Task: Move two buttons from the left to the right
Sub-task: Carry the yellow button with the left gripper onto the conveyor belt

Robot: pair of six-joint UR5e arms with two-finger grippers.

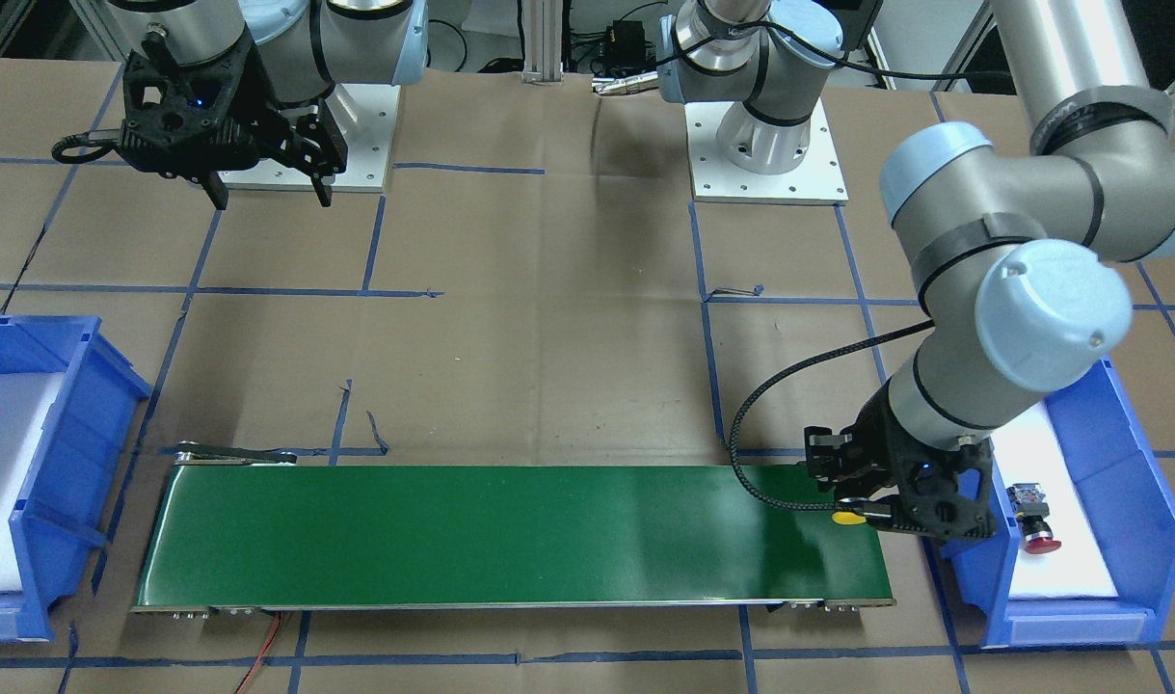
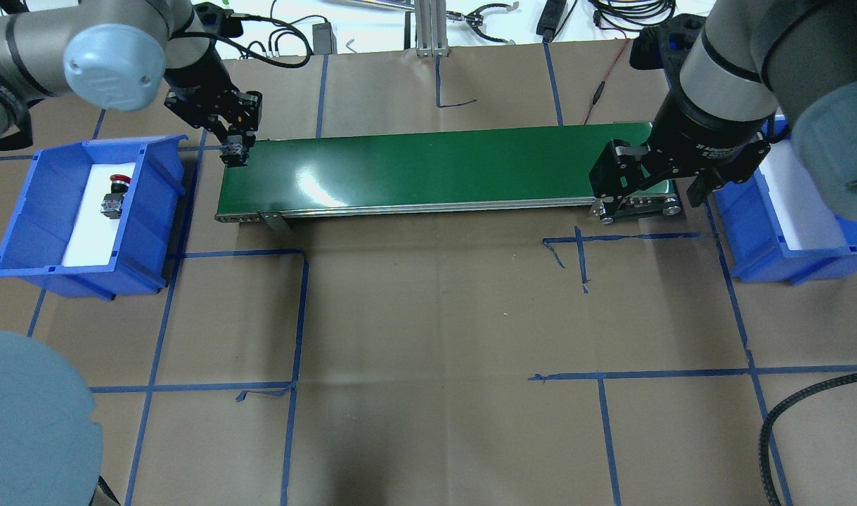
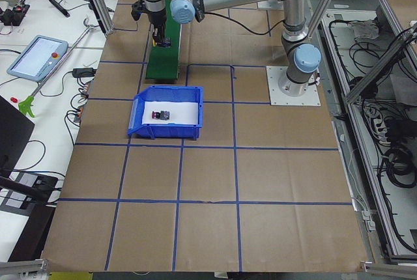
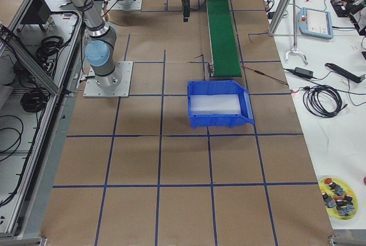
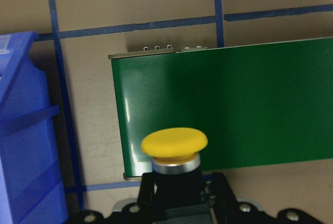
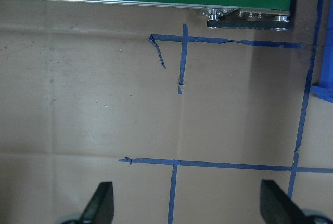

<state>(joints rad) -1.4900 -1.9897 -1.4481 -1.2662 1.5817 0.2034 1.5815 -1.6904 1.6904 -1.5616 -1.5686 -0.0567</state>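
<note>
My left gripper [image 2: 235, 149] is shut on the yellow button [image 5: 174, 143], cap pointing outward, just above the left end of the green conveyor belt [image 2: 435, 169]. The front view shows the yellow cap [image 1: 845, 518] at the gripper [image 1: 862, 511] over the belt's end [image 1: 510, 535]. The red button [image 2: 115, 193] lies on white foam in the left blue bin [image 2: 154, 211]; it also shows in the front view [image 1: 1035, 525] and the left side view [image 3: 159, 114]. My right gripper [image 2: 649, 195] is open and empty, off to the side of the belt's right end. Its fingers [image 6: 101, 206] stand wide apart over the cardboard.
The right blue bin [image 2: 751, 239] with a white foam liner stands beside the belt's right end, also in the front view [image 1: 66, 453] and the right side view [image 4: 220, 120]. Brown cardboard with blue tape lines covers the table. Cables lie beyond the far edge.
</note>
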